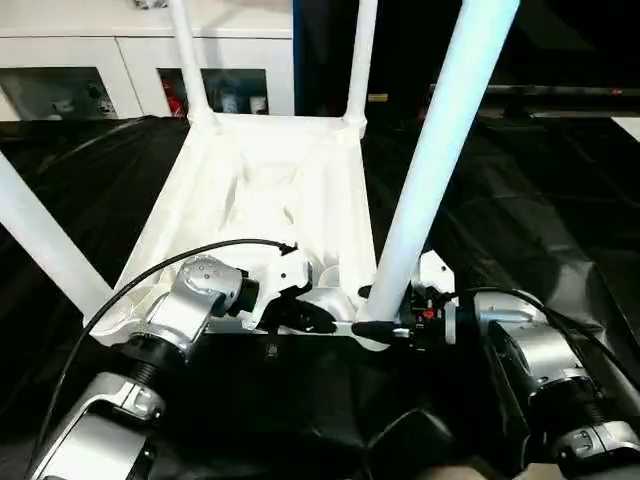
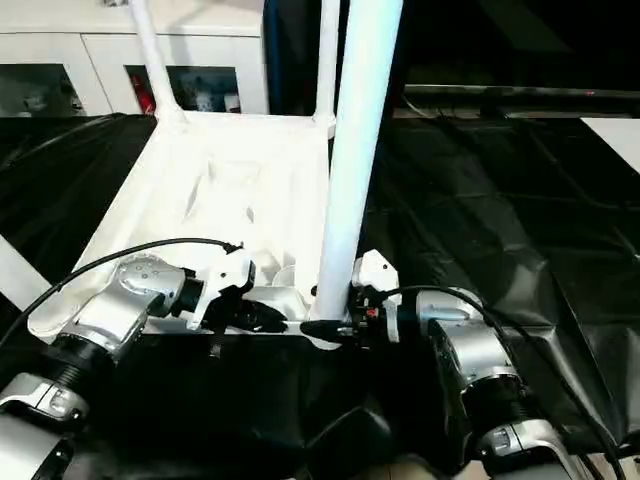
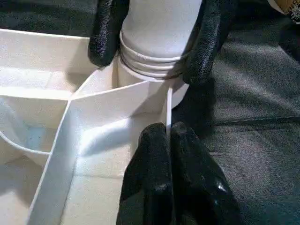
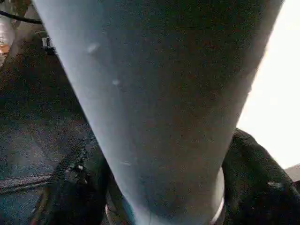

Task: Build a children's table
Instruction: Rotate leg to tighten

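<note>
The tabletop [image 1: 270, 200] lies upside down on the black-covered desk [image 1: 520, 200], and the near-right leg [image 1: 440, 150] stands almost straight up in its corner socket, long axis vertical, leaning a touch. The right claw [image 1: 385, 312] is right at its base, fingers clamped around it, so that arm is clearly nearer. The left claw [image 3: 168, 140] is pinched together on the tabletop's thin rim just beside the socket, and there's no readable writing anywhere.

A black sheet [image 1: 520, 200] covers the desk; white cabinets [image 1: 120, 60], perhaps glass-fronted, behind.
</note>
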You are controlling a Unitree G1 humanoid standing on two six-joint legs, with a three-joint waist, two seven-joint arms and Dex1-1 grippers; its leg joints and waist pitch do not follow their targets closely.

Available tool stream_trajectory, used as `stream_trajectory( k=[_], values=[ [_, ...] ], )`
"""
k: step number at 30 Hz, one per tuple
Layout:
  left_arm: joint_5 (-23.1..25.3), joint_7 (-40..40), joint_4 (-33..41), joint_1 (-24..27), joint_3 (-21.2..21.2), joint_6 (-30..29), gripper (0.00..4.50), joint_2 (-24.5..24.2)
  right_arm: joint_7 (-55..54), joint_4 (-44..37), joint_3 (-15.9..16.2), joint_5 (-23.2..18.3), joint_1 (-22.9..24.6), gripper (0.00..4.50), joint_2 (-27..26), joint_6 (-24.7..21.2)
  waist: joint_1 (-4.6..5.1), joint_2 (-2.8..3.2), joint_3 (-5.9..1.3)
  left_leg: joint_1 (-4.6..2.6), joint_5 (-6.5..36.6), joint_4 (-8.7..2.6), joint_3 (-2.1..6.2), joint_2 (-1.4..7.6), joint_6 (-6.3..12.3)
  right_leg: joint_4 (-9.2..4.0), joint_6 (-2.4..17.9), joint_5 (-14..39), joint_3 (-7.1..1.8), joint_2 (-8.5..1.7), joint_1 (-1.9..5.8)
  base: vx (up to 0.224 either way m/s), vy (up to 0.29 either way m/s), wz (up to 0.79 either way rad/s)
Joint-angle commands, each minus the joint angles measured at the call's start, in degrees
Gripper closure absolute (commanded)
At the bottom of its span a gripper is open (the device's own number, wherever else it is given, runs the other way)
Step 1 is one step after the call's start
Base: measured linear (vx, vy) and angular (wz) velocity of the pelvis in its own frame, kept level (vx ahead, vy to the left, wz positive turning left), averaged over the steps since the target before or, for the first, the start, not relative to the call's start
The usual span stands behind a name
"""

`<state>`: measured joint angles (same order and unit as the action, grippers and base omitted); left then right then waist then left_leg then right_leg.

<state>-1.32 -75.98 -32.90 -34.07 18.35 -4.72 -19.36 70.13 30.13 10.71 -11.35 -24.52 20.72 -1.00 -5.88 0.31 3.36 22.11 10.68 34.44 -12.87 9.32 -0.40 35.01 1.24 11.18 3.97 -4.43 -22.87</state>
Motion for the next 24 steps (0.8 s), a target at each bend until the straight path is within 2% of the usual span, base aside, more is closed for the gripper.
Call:
stream_trajectory(
  k=[1,2,5,6,7,8,9,10,11,12,13,14,15,17,19,21,23,24],
  values=[
    [-1.3,1.1,0.9,0.1,-0.7,0.8,4.50,1.1,-1.9,-0.2,-0.6,0.8,0.4,1.77,0.0,-0.1,0.11,-0.78,-3.70,-1.53,10.8,-4.17,2.76,4.96,2.43,-4.48,12.3,13.9,-3.33,-5.57,2.22,0.000,0.000,0.00],
    [-0.8,3.0,0.4,-0.2,-1.0,0.9,4.50,1.7,-3.4,0.0,-0.7,1.3,0.6,1.77,-0.4,0.1,0.09,-0.49,-3.71,-1.52,10.8,-4.21,2.82,4.98,2.37,-4.46,12.3,14.0,-3.32,-5.60,2.25,0.000,0.000,0.00],
    [0.9,10.8,-2.3,-1.8,-2.3,0.5,4.50,4.0,-13.8,3.1,-2.0,4.0,0.2,1.82,-2.7,0.0,0.63,-0.74,-3.58,-1.63,12.2,-4.34,2.94,4.78,1.42,-4.83,11.8,16.1,-3.31,-5.61,2.15,0.000,0.000,0.00],
    [0.9,11.0,-2.4,-1.8,-2.3,0.5,4.50,4.1,-14.1,3.2,-2.1,4.1,0.2,1.82,-2.8,0.0,0.79,-0.79,-3.59,-1.64,12.4,-4.30,2.92,4.73,1.19,-4.91,11.7,16.7,-3.37,-5.63,2.09,0.000,0.000,0.00],
    [2.0,18.1,-4.6,-3.4,-3.3,-1.3,4.50,7.4,-26.6,6.3,-4.1,5.8,-0.3,1.83,-6.4,-2.7,1.38,-0.42,-3.37,-1.63,13.3,-4.49,3.02,4.69,0.61,-5.26,11.2,18.6,-3.42,-5.49,1.92,0.000,0.000,0.00],
    [2.1,19.4,-5.0,-3.7,-3.4,-1.6,4.50,8.1,-29.1,6.9,-4.8,5.8,-0.4,1.83,-7.3,-3.4,1.47,-0.51,-3.36,-1.85,13.8,-4.51,3.10,4.64,0.09,-5.40,11.0,19.7,-3.33,-5.43,1.83,0.000,0.000,0.00],
    [2.2,20.1,-5.2,-3.9,-3.4,-1.8,4.50,8.5,-30.5,7.2,-5.2,5.7,-0.5,1.83,-7.8,-3.8,1.77,-0.41,-3.54,-1.78,14.3,-4.57,3.31,4.54,-0.66,-5.44,10.6,20.8,-3.24,-5.63,2.10,0.000,0.000,0.00],
    [2.5,23.3,-6.3,-4.6,-3.7,-2.5,4.50,10.4,-36.4,8.9,-7.2,4.9,-1.2,1.83,-10.1,-5.5,2.02,-0.45,-3.56,-1.53,14.4,-4.66,3.48,4.59,-0.65,-5.41,10.4,20.6,-3.16,-5.66,2.31,0.000,0.000,0.00],
    [2.6,24.7,-6.7,-5.0,-3.9,-2.9,4.50,11.3,-39.2,9.8,-8.3,4.3,-1.6,1.83,-11.1,-6.3,2.25,-0.49,-3.43,-1.66,14.8,-4.61,3.29,4.51,-0.50,-5.63,10.3,20.8,-3.25,-5.50,1.98,0.000,0.000,0.00],
    [2.6,26.6,-7.3,-5.4,-4.1,-3.3,4.50,12.6,-41.6,10.7,-8.9,3.8,-2.2,1.83,-12.2,-7.0,2.30,-0.19,-3.44,-1.94,15.4,-4.50,3.27,4.47,-0.60,-5.65,10.3,21.0,-3.34,-5.50,1.75,0.000,0.000,0.00],
    [2.6,27.7,-7.6,-5.6,-4.3,-3.5,4.50,13.4,-42.8,11.2,-9.3,3.7,-2.4,1.83,-12.8,-7.3,2.39,-0.30,-3.58,-1.76,15.0,-4.44,3.34,4.37,-0.26,-5.78,10.2,20.7,-3.28,-5.63,2.11,0.000,0.000,0.00],
    [2.6,29.3,-8.1,-5.9,-4.5,-3.9,4.50,14.5,-44.3,11.8,-9.6,3.7,-2.8,1.83,-13.7,-7.4,2.34,0.19,-3.62,-1.79,14.7,-4.42,3.30,4.43,-0.22,-5.68,10.4,19.8,-3.33,-5.60,2.05,0.000,0.000,0.00],
    [2.6,29.3,-8.1,-5.9,-4.5,-3.9,4.50,14.5,-44.3,11.8,-9.6,3.7,-2.8,1.83,-13.7,-7.4,2.49,-0.04,-3.61,-1.81,14.8,-4.48,3.24,4.51,0.04,-5.70,10.7,18.4,-3.33,-5.45,1.99,0.000,0.000,0.00],
    [2.7,31.4,-8.6,-6.3,-4.1,-3.8,4.50,17.2,-46.5,12.7,-8.6,4.8,-3.5,1.83,-16.6,-6.3,2.43,0.17,-3.75,-1.68,13.9,-4.45,3.16,4.44,0.48,-5.42,11.2,15.9,-3.32,-5.36,2.11,0.000,0.000,0.00],
    [3.2,31.8,-9.2,-6.6,-4.0,-3.3,4.50,17.7,-47.2,12.6,-7.4,6.6,-3.8,1.83,-17.3,-5.2,2.43,0.07,-3.84,-1.57,13.3,-4.40,3.12,4.33,0.96,-5.33,11.1,15.0,-3.27,-5.40,2.28,0.000,0.000,0.00],
    [3.4,31.5,-9.4,-6.7,-3.9,-3.0,4.50,17.4,-45.1,11.5,-6.6,6.8,-3.5,1.83,-17.2,-3.2,2.31,0.07,-3.84,-1.50,13.2,-4.25,3.07,4.30,1.59,-5.41,11.0,15.1,-3.36,-5.58,2.34,0.000,0.000,0.00],
    [3.6,30.3,-9.4,-6.7,-3.7,-2.5,4.50,16.4,-41.6,10.1,-6.6,5.2,-3.3,1.14,-16.6,-3.1,2.29,0.13,-3.85,-1.43,12.8,-4.29,3.07,4.33,2.13,-5.36,11.1,14.7,-3.29,-5.45,2.39,0.000,0.000,0.00],
    [3.6,30.2,-9.4,-6.7,-3.7,-2.5,4.50,16.3,-41.4,10.0,-6.6,5.2,-3.3,1.14,-16.5,-3.1,2.33,0.15,-3.84,-1.47,13.0,-4.29,3.07,4.36,2.29,-5.38,11.1,15.0,-3.27,-5.42,2.38,0.000,0.000,0.00]
  ],
)
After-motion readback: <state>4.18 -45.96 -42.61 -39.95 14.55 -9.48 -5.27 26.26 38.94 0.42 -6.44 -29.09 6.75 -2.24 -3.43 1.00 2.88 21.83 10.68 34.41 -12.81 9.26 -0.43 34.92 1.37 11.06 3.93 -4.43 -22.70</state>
